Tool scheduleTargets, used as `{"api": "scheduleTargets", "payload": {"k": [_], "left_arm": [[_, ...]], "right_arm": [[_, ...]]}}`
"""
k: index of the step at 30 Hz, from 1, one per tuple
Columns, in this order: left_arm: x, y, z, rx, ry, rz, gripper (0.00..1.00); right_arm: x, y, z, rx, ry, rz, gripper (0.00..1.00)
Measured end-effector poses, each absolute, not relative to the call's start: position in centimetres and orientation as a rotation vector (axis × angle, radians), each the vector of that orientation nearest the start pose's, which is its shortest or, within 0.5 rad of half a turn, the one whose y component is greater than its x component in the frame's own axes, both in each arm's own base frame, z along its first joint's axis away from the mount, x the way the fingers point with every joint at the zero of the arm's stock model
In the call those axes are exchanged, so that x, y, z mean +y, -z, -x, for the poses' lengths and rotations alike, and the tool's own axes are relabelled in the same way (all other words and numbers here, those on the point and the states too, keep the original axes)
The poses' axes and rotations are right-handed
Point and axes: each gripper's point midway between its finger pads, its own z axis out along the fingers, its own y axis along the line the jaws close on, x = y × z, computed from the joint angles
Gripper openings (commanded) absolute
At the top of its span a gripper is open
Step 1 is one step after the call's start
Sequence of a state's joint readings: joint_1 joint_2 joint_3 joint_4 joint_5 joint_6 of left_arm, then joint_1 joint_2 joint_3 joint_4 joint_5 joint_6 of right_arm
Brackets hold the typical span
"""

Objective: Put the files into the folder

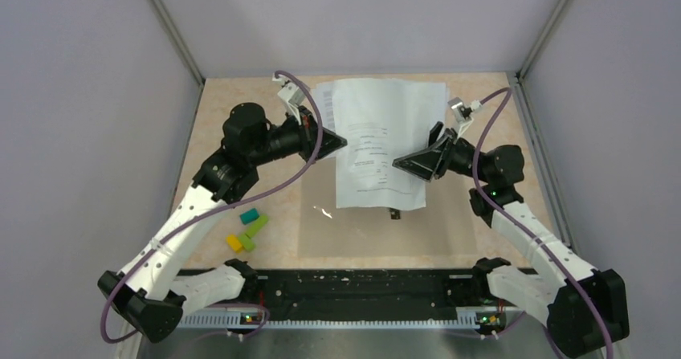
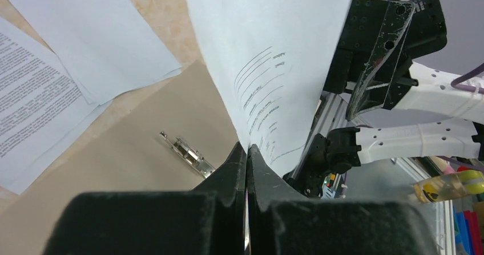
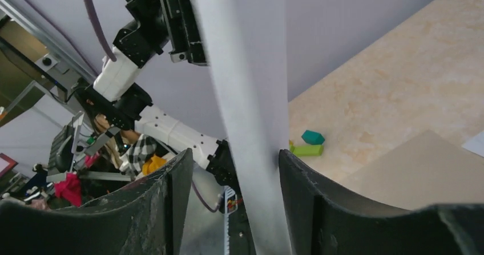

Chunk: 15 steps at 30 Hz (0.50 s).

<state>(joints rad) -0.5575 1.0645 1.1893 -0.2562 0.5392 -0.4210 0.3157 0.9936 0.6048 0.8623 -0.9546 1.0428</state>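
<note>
- One sheet (image 1: 381,142) hangs lifted between the two arms, over the far part of the folder (image 1: 377,234). Its printed lines show from above.
- Left gripper (image 2: 246,155): fingers pressed together, clamped on the sheet's left edge.
- Right gripper (image 3: 234,158): fingers (image 3: 171,198) apart, with the sheet's right edge running between them. The paper lies against one finger and leaves a gap to the other, so it is not pinched on this side.
- The folder lies open and flat on the table (image 1: 233,94), in front of the arms' bases. Its metal clip (image 2: 188,152) shows bare just past the sheet's near edge.
- More files (image 2: 97,38) lie flat on the table at the folder's far side, overlapping each other; from above the lifted sheet hides most of them.
- A few small coloured blocks (image 1: 247,230) sit clustered left of the folder, apart from it.
</note>
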Motion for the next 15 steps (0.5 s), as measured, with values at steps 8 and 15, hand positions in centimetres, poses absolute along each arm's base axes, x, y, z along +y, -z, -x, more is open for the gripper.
{"api": "scheduleTargets", "payload": {"k": [8, 15], "left_arm": [[-26.3, -36.3, -23.8, 1.763, 1.129, -0.515, 0.00], [-26.1, -35.4, -24.1, 1.787, 1.115, -0.496, 0.00]], "right_arm": [[23.6, -31.9, -20.6, 1.557, -1.585, 0.448, 0.53], [23.3, -29.0, -21.7, 1.678, -1.508, 0.392, 0.37]]}}
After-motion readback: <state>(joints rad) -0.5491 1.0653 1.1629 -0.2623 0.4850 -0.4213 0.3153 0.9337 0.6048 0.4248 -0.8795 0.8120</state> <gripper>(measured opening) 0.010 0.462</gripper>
